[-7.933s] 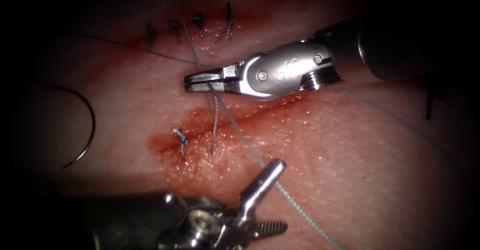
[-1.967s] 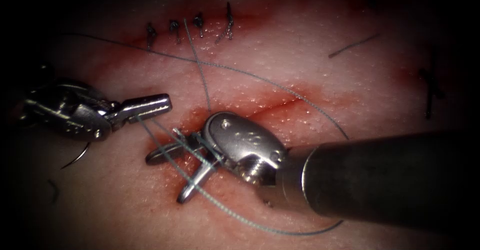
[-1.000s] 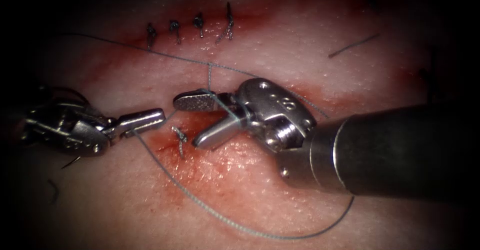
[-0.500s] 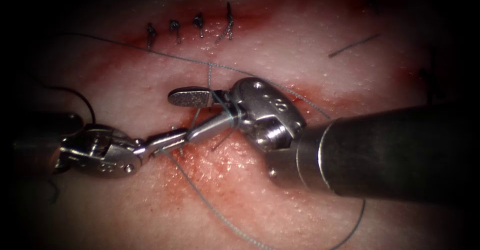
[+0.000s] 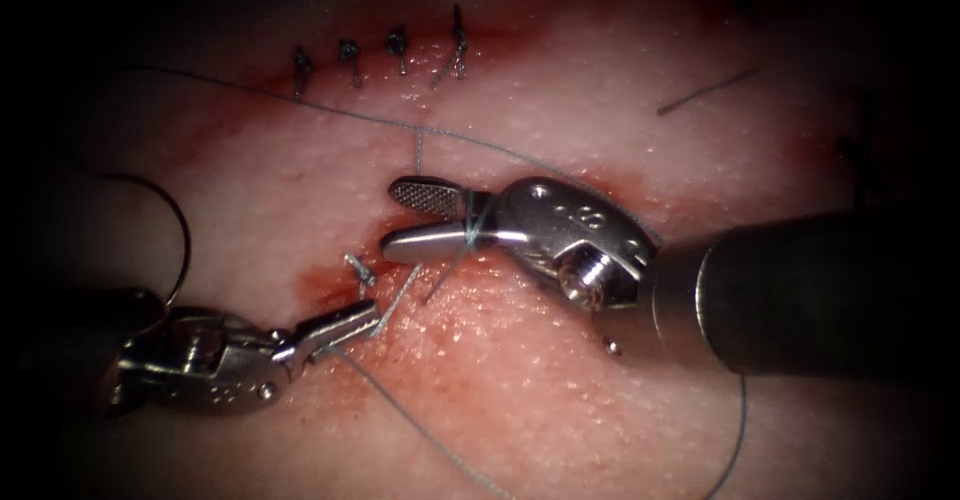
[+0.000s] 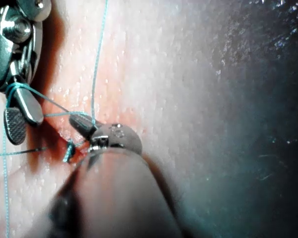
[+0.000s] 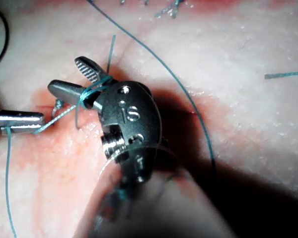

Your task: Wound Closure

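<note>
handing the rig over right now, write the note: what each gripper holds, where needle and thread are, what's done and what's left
Left gripper: shut on the thread just left of the cut, beside a knot.
Right gripper: open, holding nothing; thread is wrapped round the base of its jaws.
Needle: lying free on the tissue far left of the cut, not in it.
Done: one knot on this cut, four stitches on the cut above.
Left: most of this cut is still open.
</note>
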Controlling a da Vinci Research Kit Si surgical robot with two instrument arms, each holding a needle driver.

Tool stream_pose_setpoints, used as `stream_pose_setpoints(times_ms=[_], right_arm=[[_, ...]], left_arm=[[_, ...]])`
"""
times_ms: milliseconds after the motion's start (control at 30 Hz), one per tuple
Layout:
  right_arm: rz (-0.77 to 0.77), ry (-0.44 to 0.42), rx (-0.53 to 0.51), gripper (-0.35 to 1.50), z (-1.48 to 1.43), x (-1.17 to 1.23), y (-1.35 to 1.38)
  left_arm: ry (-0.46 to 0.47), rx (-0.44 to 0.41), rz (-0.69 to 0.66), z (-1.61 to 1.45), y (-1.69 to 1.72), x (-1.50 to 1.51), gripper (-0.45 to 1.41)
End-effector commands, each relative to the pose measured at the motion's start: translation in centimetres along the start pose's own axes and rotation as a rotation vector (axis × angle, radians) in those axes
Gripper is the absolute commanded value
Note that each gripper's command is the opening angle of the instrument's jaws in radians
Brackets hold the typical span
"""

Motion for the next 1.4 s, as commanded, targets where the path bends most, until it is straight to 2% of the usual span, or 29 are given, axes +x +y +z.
stream_pose_setpoints(times_ms=[33,167,333,633,833,1067,1333,1367,1400], right_arm=[[0.014,-0.005,-0.029,0.46,0.05,-0.10,-0.06],[0.033,-0.048,-0.121,0.39,0.04,-0.13,-0.11],[0.044,-0.029,-0.197,0.36,0.06,-0.13,-0.11],[0.021,-0.081,-0.336,0.36,0.05,-0.23,0.00],[0.060,-0.078,-0.393,0.36,0.01,-0.25,0.12],[0.139,-0.087,-0.347,0.24,0.16,-0.29,0.09],[0.147,-0.094,-0.336,0.24,0.31,-0.29,0.11],[0.147,-0.094,-0.334,0.15,0.31,-0.29,0.11],[0.157,-0.093,-0.333,-0.35,0.32,-0.30,0.12]], left_arm=[[-0.005,0.000,-0.006,0.07,0.06,0.04,-0.45],[-0.019,0.004,-0.016,0.11,0.00,0.07,-0.45],[-0.027,0.005,-0.023,0.15,-0.09,0.03,-0.45],[-0.033,0.007,-0.028,0.21,-0.22,-0.10,-0.45],[-0.028,0.007,-0.029,0.27,-0.23,-0.08,-0.45],[-0.019,-0.007,-0.019,0.42,-0.14,-0.06,-0.45],[-0.015,-0.016,-0.018,0.42,-0.11,-0.09,-0.45],[-0.013,-0.017,-0.019,0.42,-0.12,-0.09,-0.45],[-0.013,-0.017,-0.019,0.41,-0.12,-0.09,-0.45]])
